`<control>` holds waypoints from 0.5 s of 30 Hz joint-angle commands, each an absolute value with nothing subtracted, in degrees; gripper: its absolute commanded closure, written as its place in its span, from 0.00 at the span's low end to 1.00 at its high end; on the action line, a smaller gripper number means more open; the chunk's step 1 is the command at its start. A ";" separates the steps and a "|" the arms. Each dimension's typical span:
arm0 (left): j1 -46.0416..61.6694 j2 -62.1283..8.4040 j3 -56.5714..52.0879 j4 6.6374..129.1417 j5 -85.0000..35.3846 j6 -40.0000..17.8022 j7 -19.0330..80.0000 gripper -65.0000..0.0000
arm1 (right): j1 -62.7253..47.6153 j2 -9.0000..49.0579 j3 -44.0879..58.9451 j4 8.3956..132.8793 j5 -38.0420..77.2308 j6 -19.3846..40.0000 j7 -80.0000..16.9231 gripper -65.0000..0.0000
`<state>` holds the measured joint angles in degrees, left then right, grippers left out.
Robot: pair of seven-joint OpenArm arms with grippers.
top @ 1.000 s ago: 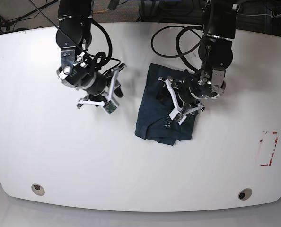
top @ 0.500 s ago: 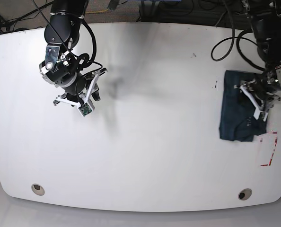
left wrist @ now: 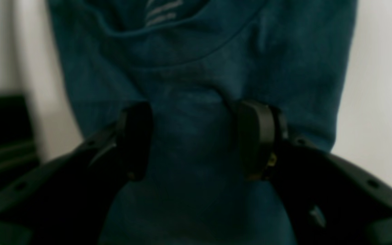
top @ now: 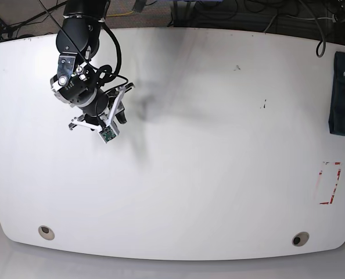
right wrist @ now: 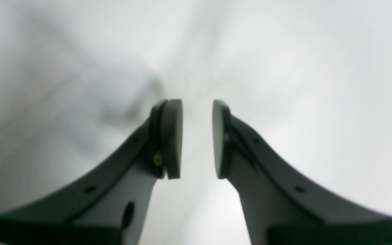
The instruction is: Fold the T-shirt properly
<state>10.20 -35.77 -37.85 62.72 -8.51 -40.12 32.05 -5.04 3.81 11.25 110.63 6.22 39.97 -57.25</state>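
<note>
My left gripper [left wrist: 196,139] is clamped on the shirt [left wrist: 202,68] — right gripper [right wrist: 197,139] slightly open, empty, over the counter [top: 219,145].

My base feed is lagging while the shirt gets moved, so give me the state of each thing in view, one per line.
Dark navy-teal cloth T-shirt: folded into a compact bundle at the table's far edge on the left arm's side, partly cut off by the frame.
Left gripper: jaws apart with shirt fabric between them; whether it is pinching is unclear.
Right gripper: open, empty, over bare table.
White table: bare apart from the shirt.
</note>
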 commanded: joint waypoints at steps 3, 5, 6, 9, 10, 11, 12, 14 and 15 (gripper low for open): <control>10.95 -37.05 -42.51 71.08 -8.22 -40.00 33.36 0.44 | -4.44 4.26 11.47 111.87 6.81 40.00 -56.04 0.79; 11.12 -35.47 -42.86 74.86 -8.22 -40.00 34.24 0.44 | -4.44 5.49 11.47 111.87 6.81 40.00 -55.69 0.79; 11.12 -34.07 -42.86 77.85 -8.04 -40.00 34.59 0.44 | -4.44 6.29 11.30 111.87 6.81 40.00 -54.90 0.79; 11.38 -30.11 -42.77 86.37 -7.16 -40.00 34.59 0.44 | -4.62 7.78 11.47 111.60 6.37 40.00 -50.86 0.79; 11.74 -28.09 -42.68 89.01 -6.20 -40.00 34.51 0.44 | -4.88 8.40 11.56 111.34 6.37 40.00 -48.75 0.79; 11.74 -26.68 -42.59 90.68 -5.14 -40.00 34.42 0.44 | -5.05 9.01 11.56 111.16 6.37 40.00 -46.99 0.79; 11.47 -24.92 -42.42 92.70 -3.74 -40.00 34.24 0.44 | -5.23 9.71 11.56 110.73 6.37 40.00 -44.62 0.79; 9.98 -20.09 -40.92 96.04 -0.84 -40.00 32.40 0.44 | -5.41 10.86 11.56 109.67 6.37 40.00 -39.25 0.79; 9.71 -18.24 -39.96 97.27 0.31 -40.00 31.25 0.44 | -5.58 11.30 11.65 109.23 6.37 40.00 -37.23 0.79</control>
<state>10.90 -20.43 -41.23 93.91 -0.56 -40.38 34.15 -6.22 10.15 11.44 109.10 5.74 40.07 -41.50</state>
